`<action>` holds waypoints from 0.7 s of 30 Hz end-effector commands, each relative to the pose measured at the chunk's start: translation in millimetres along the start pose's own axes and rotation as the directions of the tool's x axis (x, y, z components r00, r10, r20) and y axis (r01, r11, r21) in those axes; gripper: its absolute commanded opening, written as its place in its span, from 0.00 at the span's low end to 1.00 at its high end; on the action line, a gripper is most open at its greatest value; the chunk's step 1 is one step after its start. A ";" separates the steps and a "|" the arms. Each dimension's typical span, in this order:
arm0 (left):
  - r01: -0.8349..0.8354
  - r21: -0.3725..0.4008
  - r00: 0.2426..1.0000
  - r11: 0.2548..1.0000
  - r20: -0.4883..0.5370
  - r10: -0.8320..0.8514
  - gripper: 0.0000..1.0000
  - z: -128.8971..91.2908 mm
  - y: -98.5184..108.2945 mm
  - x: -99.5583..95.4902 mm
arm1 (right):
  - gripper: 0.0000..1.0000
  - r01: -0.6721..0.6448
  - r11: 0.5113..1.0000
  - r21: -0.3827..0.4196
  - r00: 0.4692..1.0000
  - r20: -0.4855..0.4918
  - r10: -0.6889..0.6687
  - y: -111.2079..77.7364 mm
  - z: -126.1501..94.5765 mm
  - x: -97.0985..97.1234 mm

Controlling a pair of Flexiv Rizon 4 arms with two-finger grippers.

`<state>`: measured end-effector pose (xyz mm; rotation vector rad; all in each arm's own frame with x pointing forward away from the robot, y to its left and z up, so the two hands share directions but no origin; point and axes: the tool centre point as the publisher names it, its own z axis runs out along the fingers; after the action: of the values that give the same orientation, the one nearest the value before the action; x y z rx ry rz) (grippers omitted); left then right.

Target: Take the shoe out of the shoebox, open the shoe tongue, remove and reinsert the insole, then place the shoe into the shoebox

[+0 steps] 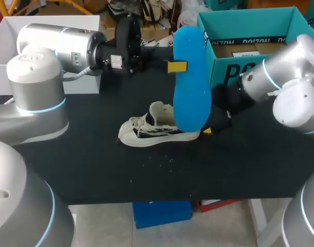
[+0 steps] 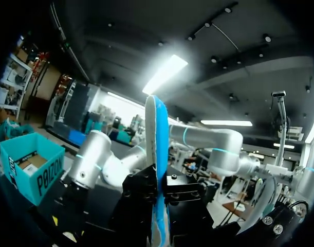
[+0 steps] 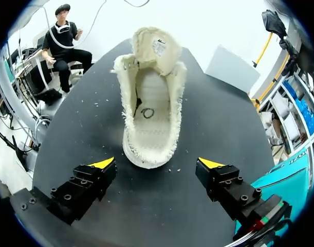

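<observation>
Insole (image 1: 191, 77) hangs upright, clamped in the left tool (image 2: 158, 193); best feed its toe end into the shoe (image 3: 150, 98) while the wide-open, empty right tool (image 3: 157, 164) braces the heel.

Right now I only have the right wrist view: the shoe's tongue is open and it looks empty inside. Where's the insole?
Observer: The blue insole is out, upright above the table in the left hand.
Operator: Properly gripped?
Observer: The left wrist view shows it edge-on between both fingers, touching each.
Operator: And the shoebox?
Observer: The teal shoebox stands open at the table's back right.
</observation>
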<state>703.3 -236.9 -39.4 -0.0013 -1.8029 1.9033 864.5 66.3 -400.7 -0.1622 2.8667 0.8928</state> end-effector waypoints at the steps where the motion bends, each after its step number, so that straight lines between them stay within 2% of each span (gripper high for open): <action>1: -0.002 0.002 1.000 1.000 0.005 0.002 0.00 1.4 0.8 0.2 | 1.00 -0.004 0.955 0.297 1.000 -0.015 0.009 10.6 -2.9 -5.4; 10: -0.002 0.002 1.000 1.000 0.005 0.002 0.00 1.4 0.8 0.2 | 1.00 -0.001 0.912 0.411 0.999 -0.046 0.022 27.5 -5.9 -8.3; 21: -0.002 0.002 1.000 1.000 0.005 0.002 0.00 1.4 0.8 0.2 | 1.00 0.005 0.881 0.473 0.996 -0.076 0.036 39.8 -1.3 -6.1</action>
<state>703.3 -236.6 -39.4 -0.0005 -1.8027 1.9035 863.5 92.5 -377.0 -0.1362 3.0380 0.4431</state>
